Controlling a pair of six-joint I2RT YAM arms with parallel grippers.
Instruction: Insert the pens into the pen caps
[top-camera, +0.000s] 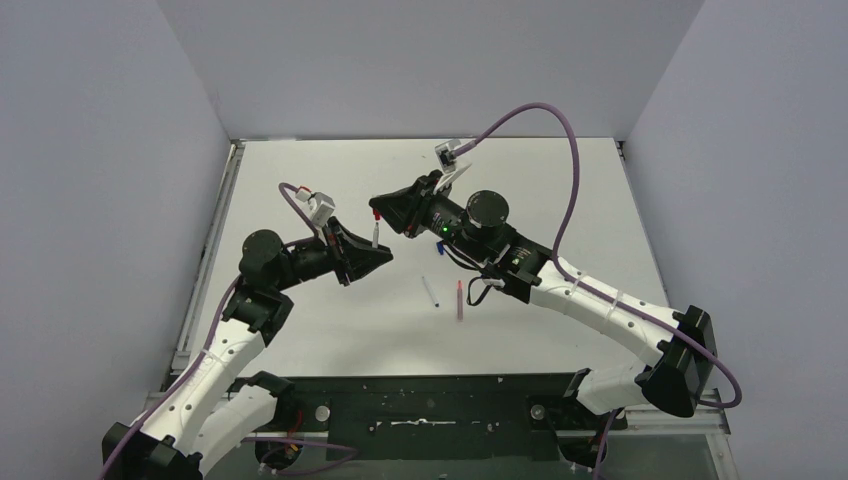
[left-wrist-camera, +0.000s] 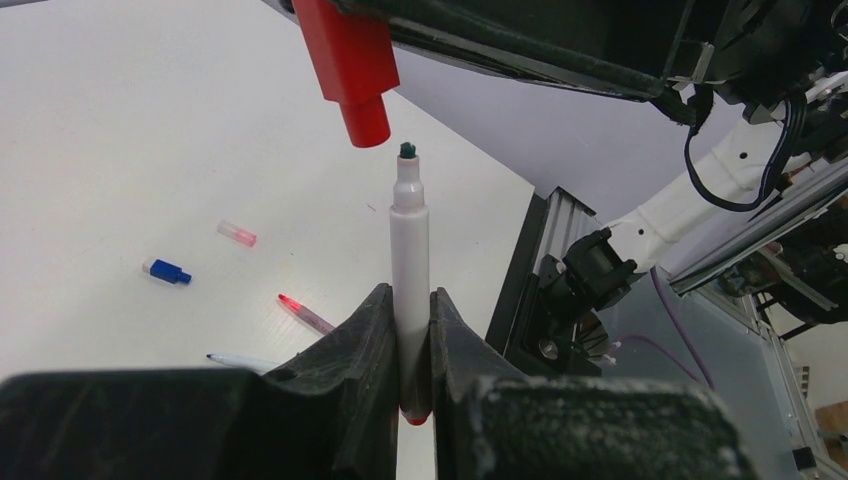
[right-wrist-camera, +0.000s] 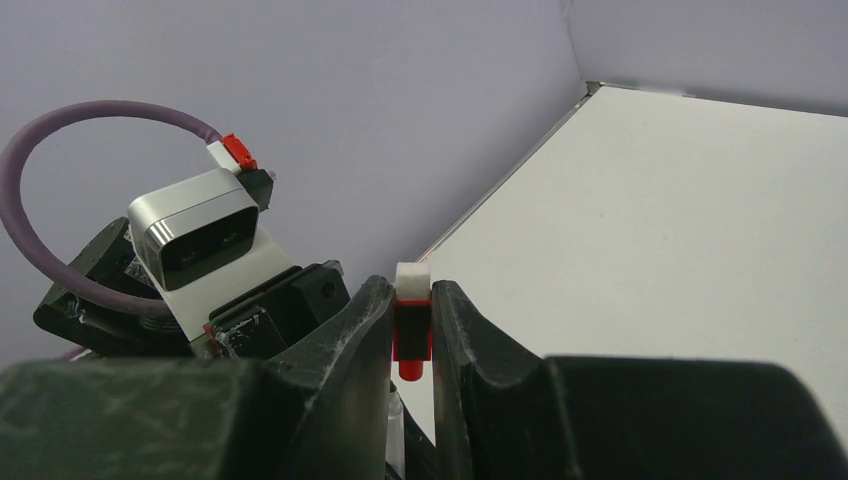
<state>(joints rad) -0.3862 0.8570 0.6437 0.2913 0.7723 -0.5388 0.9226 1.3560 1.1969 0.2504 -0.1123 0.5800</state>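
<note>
1. While the left gripper (left-wrist-camera: 410, 335) pinches the white pen (left-wrist-camera: 410, 240) upright, tip up, I treat that arm as the fixed side.
2. The right gripper (right-wrist-camera: 412, 300) is clamped on the red cap (left-wrist-camera: 352, 75), mouth down. The cap sits just above the tip, slightly off to one side, not touching.
3. I centre the mouth over the tip first, then press slowly along the barrel.
4. Risk: a skewed push could slide the pen through the fingers.

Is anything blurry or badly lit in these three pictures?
Top view: soft, even light, only faint shadows on the white table. Left wrist view: the red cap and white pen are sharp, the near left fingers soft. Right wrist view: the right fingers blur too; no glare.
</note>
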